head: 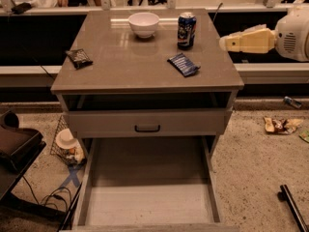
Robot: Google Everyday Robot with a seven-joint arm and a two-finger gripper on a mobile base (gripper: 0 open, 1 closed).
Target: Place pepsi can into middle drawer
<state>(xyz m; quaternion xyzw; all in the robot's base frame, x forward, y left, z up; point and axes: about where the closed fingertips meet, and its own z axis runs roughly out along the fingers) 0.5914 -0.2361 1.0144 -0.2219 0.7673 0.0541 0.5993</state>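
The pepsi can (186, 30) stands upright at the back right of the cabinet top, dark blue with a silver top. My gripper (227, 42) comes in from the right at about the can's height. It points left and stays apart from the can, just off the cabinet's right edge. The middle drawer (149, 192) is pulled out at the bottom of the view, showing a pale flat floor and low side walls. Nothing lies in it.
A white bowl (144, 24) sits left of the can. A flat blue snack packet (183, 64) lies in front of the can, and a dark packet (79, 58) lies at the left. The shut drawer front with the black handle (147, 128) is above the open drawer. Clutter lies on the floor at both sides.
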